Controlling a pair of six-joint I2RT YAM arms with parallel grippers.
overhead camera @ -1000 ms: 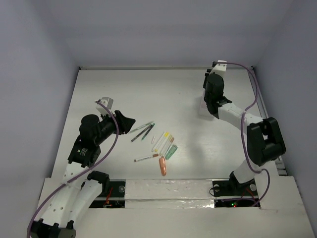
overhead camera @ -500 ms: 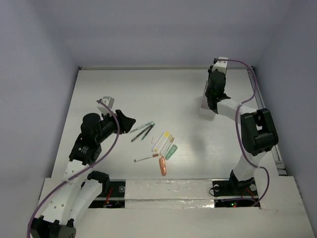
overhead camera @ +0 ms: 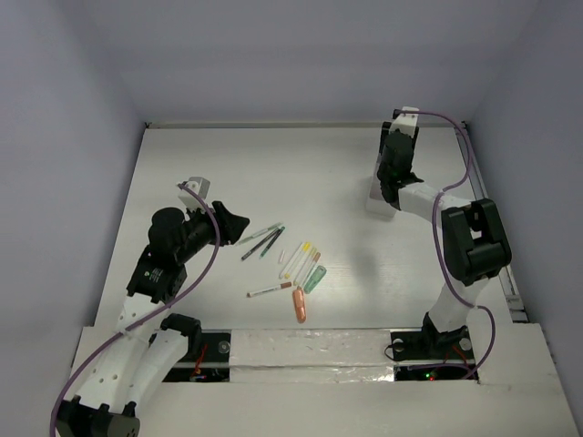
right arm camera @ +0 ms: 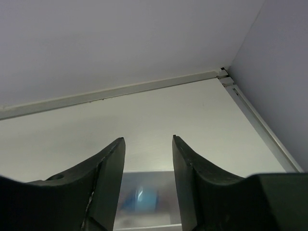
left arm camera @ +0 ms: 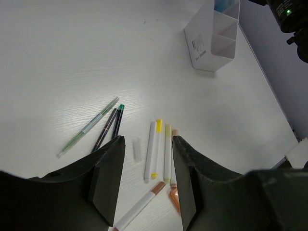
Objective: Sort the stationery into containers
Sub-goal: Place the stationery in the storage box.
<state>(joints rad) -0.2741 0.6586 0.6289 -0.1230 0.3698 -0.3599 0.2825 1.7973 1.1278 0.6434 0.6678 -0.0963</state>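
Observation:
The stationery lies loose mid-table: a green pen (left arm camera: 89, 127), two dark pens (left arm camera: 108, 129), two white markers with yellow caps (left arm camera: 153, 154), a red-tipped white pen (left arm camera: 139, 207) and an orange piece (left arm camera: 174, 198). A green piece (overhead camera: 315, 279) shows in the top view. My left gripper (left arm camera: 147, 139) hovers open above this group, holding nothing. The white divided container (left arm camera: 211, 36) stands at the far right. My right gripper (right arm camera: 148, 139) is held open just over it. A blue piece (right arm camera: 144, 199) lies inside a compartment, below the jaws and blurred.
A small white cap (left arm camera: 137, 149) lies beside the markers. The back wall and right wall meet close behind the container (overhead camera: 373, 198). A metal rail (right arm camera: 260, 125) runs along the table's right edge.
The right arm's wrist swung back and now points nearly level toward the back wall, over the container. The left arm and the loose stationery have not moved.

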